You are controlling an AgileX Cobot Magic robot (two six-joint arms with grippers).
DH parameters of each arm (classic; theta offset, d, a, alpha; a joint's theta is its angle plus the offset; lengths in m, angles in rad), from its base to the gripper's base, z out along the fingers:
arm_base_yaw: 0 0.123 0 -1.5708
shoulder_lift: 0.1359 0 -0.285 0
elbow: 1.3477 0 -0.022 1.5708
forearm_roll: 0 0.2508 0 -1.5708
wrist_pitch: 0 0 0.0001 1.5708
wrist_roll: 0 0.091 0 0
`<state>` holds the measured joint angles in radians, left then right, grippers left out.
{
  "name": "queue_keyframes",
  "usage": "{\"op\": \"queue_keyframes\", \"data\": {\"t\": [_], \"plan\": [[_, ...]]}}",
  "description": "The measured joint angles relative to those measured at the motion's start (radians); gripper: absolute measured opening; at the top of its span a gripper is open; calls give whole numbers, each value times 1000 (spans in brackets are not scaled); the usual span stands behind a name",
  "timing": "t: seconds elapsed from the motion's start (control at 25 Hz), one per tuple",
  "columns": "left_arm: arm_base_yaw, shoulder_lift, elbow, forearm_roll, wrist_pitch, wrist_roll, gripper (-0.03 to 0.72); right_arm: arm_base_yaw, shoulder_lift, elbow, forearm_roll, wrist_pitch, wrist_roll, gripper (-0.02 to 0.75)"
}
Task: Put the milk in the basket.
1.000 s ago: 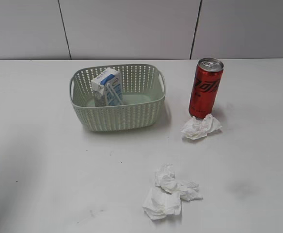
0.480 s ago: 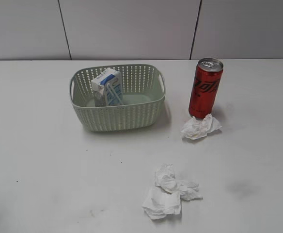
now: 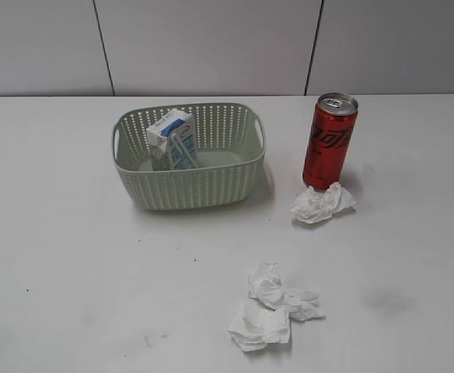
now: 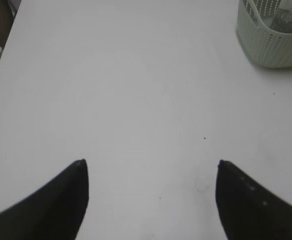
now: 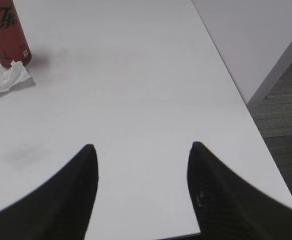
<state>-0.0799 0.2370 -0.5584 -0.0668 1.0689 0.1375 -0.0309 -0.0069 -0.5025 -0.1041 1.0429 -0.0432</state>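
Observation:
The milk (image 3: 172,139), a small white-and-blue carton with a straw on its side, stands inside the pale green basket (image 3: 188,189) at the back left of the table. The basket's corner also shows in the left wrist view (image 4: 271,47), at the top right. My left gripper (image 4: 151,162) is open and empty over bare table, well away from the basket. My right gripper (image 5: 141,146) is open and empty near the table's right front corner. Neither gripper shows in the exterior view.
A tall red soda can (image 3: 330,141) stands right of the basket, with a crumpled tissue (image 3: 321,203) at its foot. Another crumpled tissue (image 3: 270,308) lies near the front middle. The table's right edge (image 5: 246,102) runs close to my right gripper.
A faint shadow at the lower left of the table has faded out. The milk, basket, can and tissues have not moved.

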Motion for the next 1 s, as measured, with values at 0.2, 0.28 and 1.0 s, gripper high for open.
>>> {"op": "queue_keyframes", "data": {"t": [0.2, 0.28, 1.0], "plan": [[0, -20, 53, 4, -11, 0, 589, 0, 0, 0, 0, 0, 0, 449], [0, -20, 53, 4, -12, 0, 589, 0, 0, 0, 0, 0, 0, 449], [51, -158, 53, 4, -14, 0, 589, 0, 0, 0, 1, 0, 0, 449]]}}
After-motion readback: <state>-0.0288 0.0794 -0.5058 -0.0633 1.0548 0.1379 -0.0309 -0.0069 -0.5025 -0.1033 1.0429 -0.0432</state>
